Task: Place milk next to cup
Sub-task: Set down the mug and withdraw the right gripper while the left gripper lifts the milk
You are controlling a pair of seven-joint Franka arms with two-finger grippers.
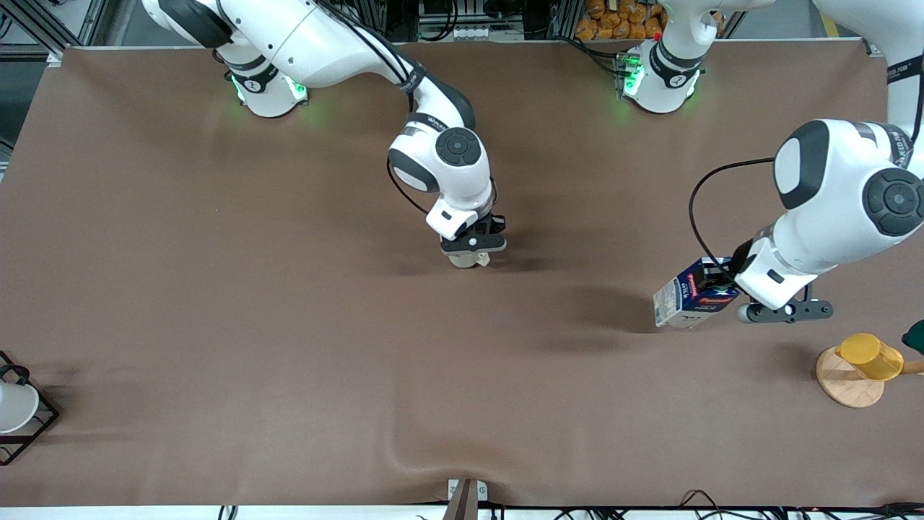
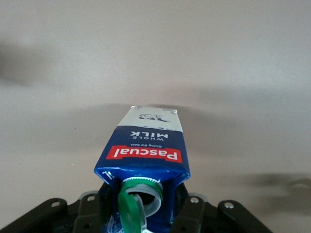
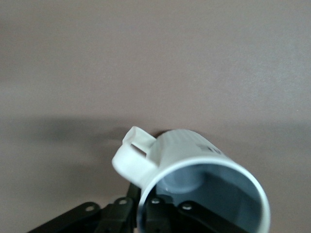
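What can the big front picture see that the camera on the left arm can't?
Only the front view shows the right gripper holding the cup mid-table, the yellow cup on a wooden mug stand, and a white cup in a black rack. Only the left wrist view shows the milk's open green cap. Both show the left gripper holding the milk.

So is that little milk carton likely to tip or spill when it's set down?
Probably tippy: the milk is tall and narrow, held tilted in the left gripper. Its green cap looks flipped open, so contents might spill. Cardboard walls may dent.
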